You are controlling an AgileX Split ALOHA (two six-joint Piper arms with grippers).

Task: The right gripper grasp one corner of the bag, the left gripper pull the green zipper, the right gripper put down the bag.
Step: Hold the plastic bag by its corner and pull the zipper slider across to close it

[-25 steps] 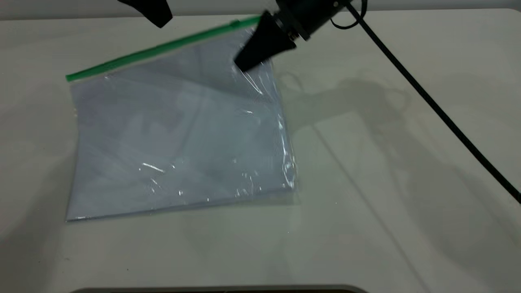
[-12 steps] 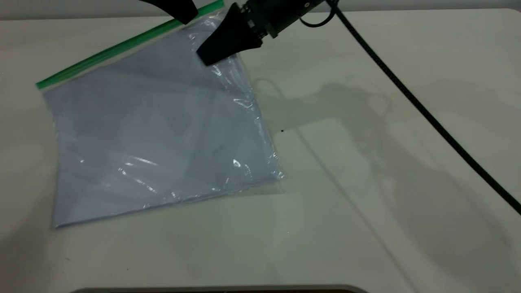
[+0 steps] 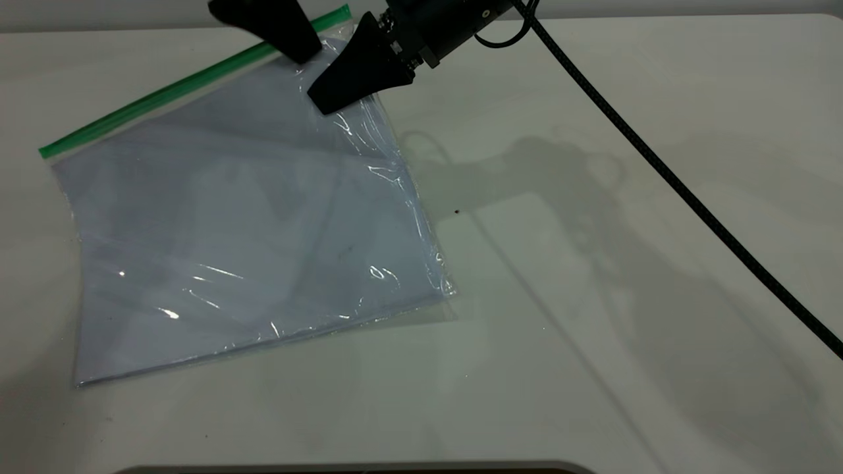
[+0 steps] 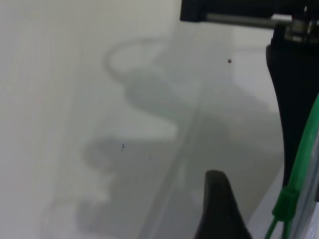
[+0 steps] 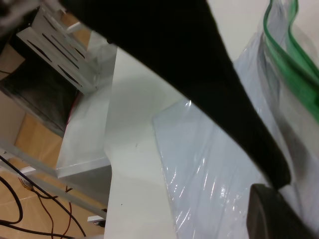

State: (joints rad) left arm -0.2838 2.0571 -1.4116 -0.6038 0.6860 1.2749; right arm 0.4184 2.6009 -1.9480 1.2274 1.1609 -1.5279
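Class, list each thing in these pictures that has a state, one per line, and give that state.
bag: hanging from the right gripper, zipper edge off the table.
green zipper: parted near the held corner.
right gripper: shut on the bag's corner.
left gripper: at the zipper, open.

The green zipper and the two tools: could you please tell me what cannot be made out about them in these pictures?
- Green zipper, stretch short of the far end: in the exterior view, the left tool covers it.
- Zipper slider: in the left wrist view it is blurred at the picture's edge, so contact with the left tool is unclear.
- Bag, gripped corner: in the exterior view it is hidden under the right tool.
- Both arms: the exterior view's top edge cuts them off.
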